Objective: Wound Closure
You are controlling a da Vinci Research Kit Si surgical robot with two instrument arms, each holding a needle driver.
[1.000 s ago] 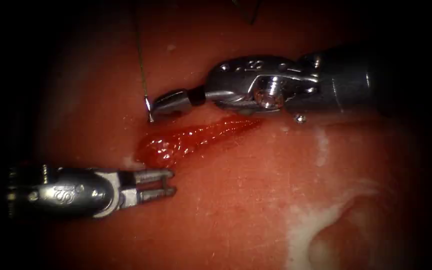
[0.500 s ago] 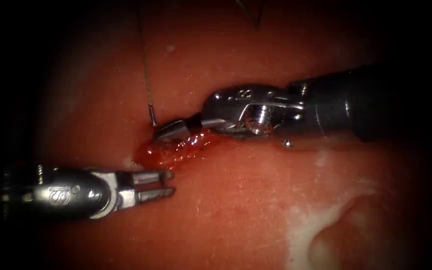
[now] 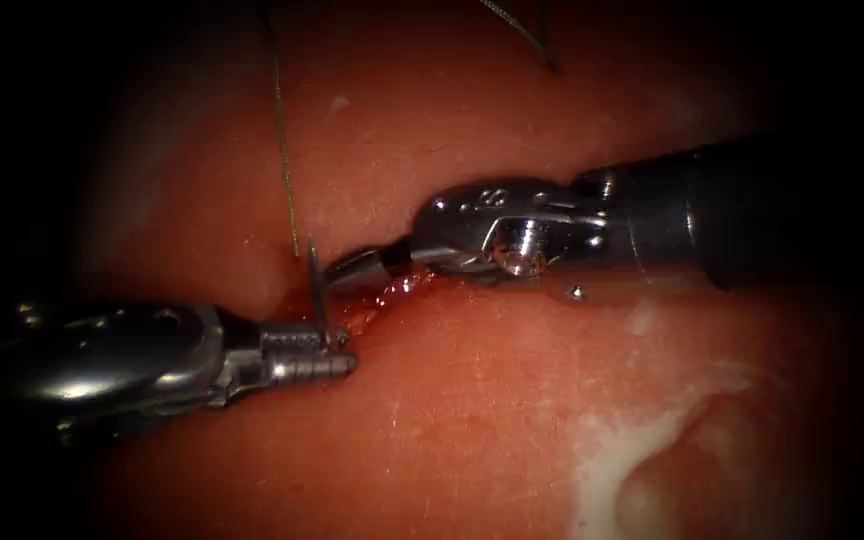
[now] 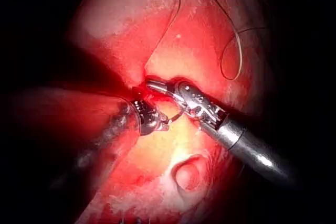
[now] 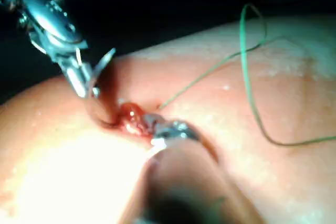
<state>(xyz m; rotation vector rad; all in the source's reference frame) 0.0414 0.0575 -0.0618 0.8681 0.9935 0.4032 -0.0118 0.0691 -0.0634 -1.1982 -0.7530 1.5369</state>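
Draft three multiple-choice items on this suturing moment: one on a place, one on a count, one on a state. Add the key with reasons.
1. Where does the needle's tip stand?
A. At the cut's left end, by the left claw
B. Far right of the cut
C. Over the right tool's shaft

2. How many tools meet at the cut in the endoscope view?
A. One
B. Two
C. Three

3. How is the needle?
A. Lying loose, untouched
B. Held by the left claw near its tip, body in the tissue
C. Held aloft, clear of the tissue

Key: 1 A, the tip rises beside the left claw; 2 B, the left claw and right claw meet there; 3 B, the right wrist view shows the curve entering the cut.
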